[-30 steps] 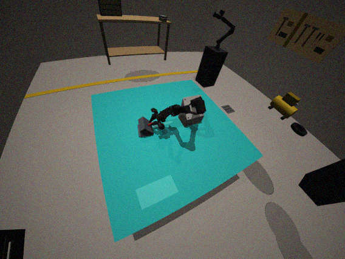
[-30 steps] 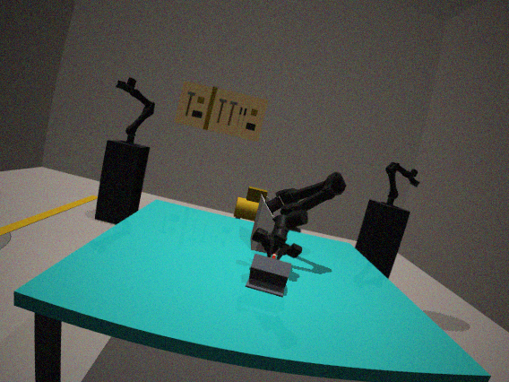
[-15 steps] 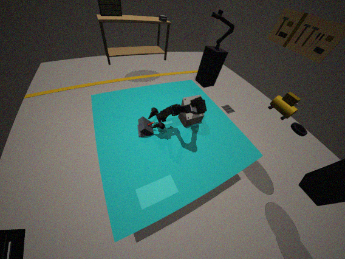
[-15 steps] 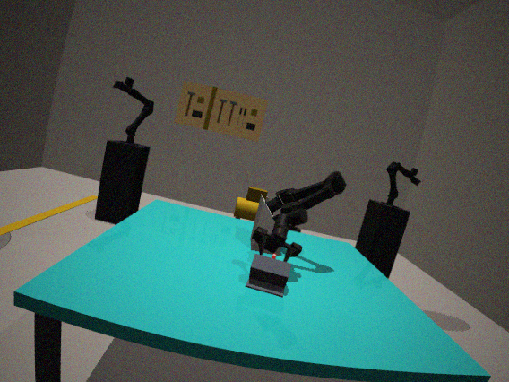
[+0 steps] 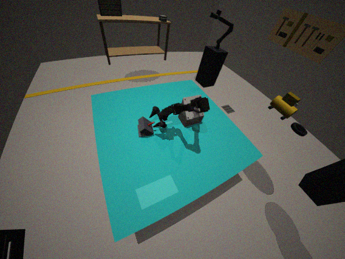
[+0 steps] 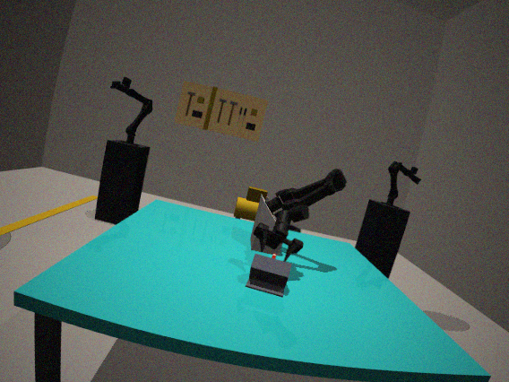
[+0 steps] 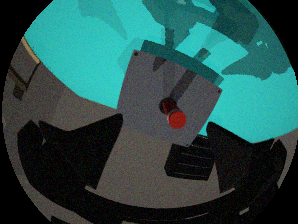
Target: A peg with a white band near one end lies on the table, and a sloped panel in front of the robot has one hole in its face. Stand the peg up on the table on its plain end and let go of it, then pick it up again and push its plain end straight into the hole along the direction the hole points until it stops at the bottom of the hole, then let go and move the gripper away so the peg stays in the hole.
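Note:
The grey sloped panel point(image 5: 144, 127) point(image 6: 268, 276) point(image 7: 143, 149) sits on the teal table point(image 5: 127, 170) point(image 6: 157, 251) point(image 7: 73, 43) in front of the robot. The red peg point(image 5: 150, 123) point(image 6: 273, 256) point(image 7: 176, 117) sticks out of the hole in the panel's face, and only its upper end shows. My gripper point(image 5: 157, 118) point(image 6: 278, 246) point(image 7: 166, 121) is open, with one finger on each side of the peg's free end and a gap to it on both sides. I cannot see the white band.
The arm's grey base block point(image 5: 191, 117) point(image 6: 263, 223) stands just behind the panel. A pale rectangle point(image 5: 156, 191) of reflected light shows near the table's front. Off the table are black pedestals point(image 5: 211, 65) point(image 6: 121, 179) point(image 6: 382, 235), a wooden shelf point(image 5: 135, 34) and a yellow cart point(image 5: 285, 104).

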Available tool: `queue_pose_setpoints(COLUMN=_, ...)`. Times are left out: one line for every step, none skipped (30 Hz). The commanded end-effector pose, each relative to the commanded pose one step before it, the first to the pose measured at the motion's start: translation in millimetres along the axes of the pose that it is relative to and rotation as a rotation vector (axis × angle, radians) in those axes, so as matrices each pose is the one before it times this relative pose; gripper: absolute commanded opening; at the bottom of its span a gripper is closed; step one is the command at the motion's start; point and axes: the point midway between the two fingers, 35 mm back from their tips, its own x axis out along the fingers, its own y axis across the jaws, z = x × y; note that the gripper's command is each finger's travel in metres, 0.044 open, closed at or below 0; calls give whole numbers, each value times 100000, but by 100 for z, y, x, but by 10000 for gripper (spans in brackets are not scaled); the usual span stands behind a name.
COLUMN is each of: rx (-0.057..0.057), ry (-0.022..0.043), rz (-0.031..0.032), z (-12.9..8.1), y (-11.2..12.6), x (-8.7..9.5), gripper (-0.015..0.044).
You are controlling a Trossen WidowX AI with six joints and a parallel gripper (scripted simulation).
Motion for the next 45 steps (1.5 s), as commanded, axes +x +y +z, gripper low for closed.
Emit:
queue_pose_setpoints(rx=-673, ry=127, rz=-431, z=-181, y=-177, x=-513, gripper=440)
queue_pose_setpoints(rx=14, ry=-13, rz=19, z=-17, y=2, x=-108, gripper=440)
queue_pose_setpoints(rx=14, ry=-13, rz=18, z=-17, y=2, x=-108, gripper=440)
queue_pose_setpoints(rx=14, ry=-13, rz=18, z=-17, y=2, x=-106, gripper=440)
queue_pose_setpoints(rx=14, ry=-13, rz=18, z=-16, y=2, x=-106, gripper=440)
queue_pose_setpoints(rx=14, ry=-12, rz=18, z=-16, y=2, x=-106, gripper=440)
queue_pose_setpoints(rx=14, ry=-12, rz=18, z=-16, y=2, x=-107, gripper=440)
queue_pose_setpoints(rx=15, ry=-12, rz=18, z=-15, y=2, x=-107, gripper=440)
queue_pose_setpoints(rx=14, ry=-12, rz=17, z=-15, y=2, x=-105, gripper=440)
queue_pose_setpoints(rx=14, ry=-12, rz=17, z=-15, y=2, x=-105, gripper=440)
queue_pose_setpoints(rx=14, ry=-12, rz=17, z=-14, y=3, x=-105, gripper=440)
queue_pose_setpoints(rx=15, ry=-12, rz=17, z=-14, y=3, x=-105, gripper=440)
queue_pose_setpoints(rx=15, ry=-12, rz=17, z=-14, y=3, x=-105, gripper=440)
queue_pose_setpoints(rx=15, ry=-12, rz=17, z=-13, y=3, x=-105, gripper=440)
queue_pose_setpoints(rx=15, ry=-11, rz=16, z=-13, y=3, x=-103, gripper=440)
queue_pose_setpoints(rx=15, ry=-11, rz=16, z=-13, y=3, x=-103, gripper=440)
queue_pose_setpoints(rx=15, ry=-11, rz=16, z=-12, y=3, x=-103, gripper=440)
queue_pose_setpoints(rx=15, ry=-11, rz=16, z=-12, y=3, x=-103, gripper=440)
queue_pose_setpoints(rx=15, ry=-11, rz=16, z=-12, y=3, x=-103, gripper=440)
queue_pose_setpoints(rx=15, ry=-11, rz=16, z=-11, y=3, x=-103, gripper=440)
queue_pose_setpoints(rx=15, ry=-11, rz=16, z=-11, y=4, x=-103, gripper=440)
queue_pose_setpoints(rx=15, ry=-11, rz=15, z=-11, y=4, x=-103, gripper=440)
queue_pose_setpoints(rx=15, ry=-11, rz=15, z=-10, y=4, x=-103, gripper=440)
queue_pose_setpoints(rx=15, ry=-10, rz=15, z=-10, y=4, x=-103, gripper=440)
queue_pose_setpoints(rx=15, ry=-10, rz=15, z=-10, y=4, x=-101, gripper=440)
queue_pose_setpoints(rx=15, ry=-10, rz=15, z=-9, y=4, x=-100, gripper=440)
queue_pose_setpoints(rx=15, ry=-10, rz=14, z=-9, y=4, x=-100, gripper=440)
queue_pose_setpoints(rx=15, ry=-10, rz=14, z=-9, y=4, x=-100, gripper=440)
queue_pose_setpoints(rx=15, ry=-10, rz=14, z=-8, y=4, x=-100, gripper=440)
queue_pose_setpoints(rx=15, ry=-10, rz=14, z=-8, y=5, x=-100, gripper=440)
queue_pose_setpoints(rx=16, ry=-10, rz=14, z=-8, y=5, x=-100, gripper=440)
queue_pose_setpoints(rx=16, ry=-9, rz=14, z=-7, y=5, x=-100, gripper=440)
queue_pose_setpoints(rx=16, ry=-9, rz=14, z=-7, y=5, x=-100, gripper=440)
queue_pose_setpoints(rx=16, ry=-9, rz=14, z=-6, y=5, x=-100, gripper=440)
queue_pose_setpoints(rx=16, ry=-9, rz=13, z=-6, y=5, x=-100, gripper=440)
queue_pose_setpoints(rx=16, ry=-9, rz=13, z=-6, y=5, x=-100, gripper=440)
queue_pose_setpoints(rx=16, ry=-9, rz=13, z=-6, y=6, x=-100, gripper=440)
queue_pose_setpoints(rx=16, ry=-9, rz=13, z=-5, y=6, x=-100, gripper=440)
queue_pose_setpoints(rx=16, ry=-9, rz=13, z=-5, y=6, x=-100, gripper=440)
queue_pose_setpoints(rx=16, ry=-8, rz=13, z=-4, y=6, x=-100, gripper=440)
queue_pose_setpoints(rx=16, ry=-8, rz=12, z=-4, y=6, x=-96, gripper=440)
queue_pose_setpoints(rx=16, ry=-8, rz=12, z=-3, y=6, x=-96, gripper=440)
queue_pose_setpoints(rx=16, ry=-8, rz=12, z=-3, y=7, x=-96, gripper=440)
queue_pose_setpoints(rx=16, ry=-8, rz=12, z=-3, y=7, x=-96, gripper=440)
queue_pose_setpoints(rx=16, ry=-7, rz=12, z=-3, y=7, x=-96, gripper=440)
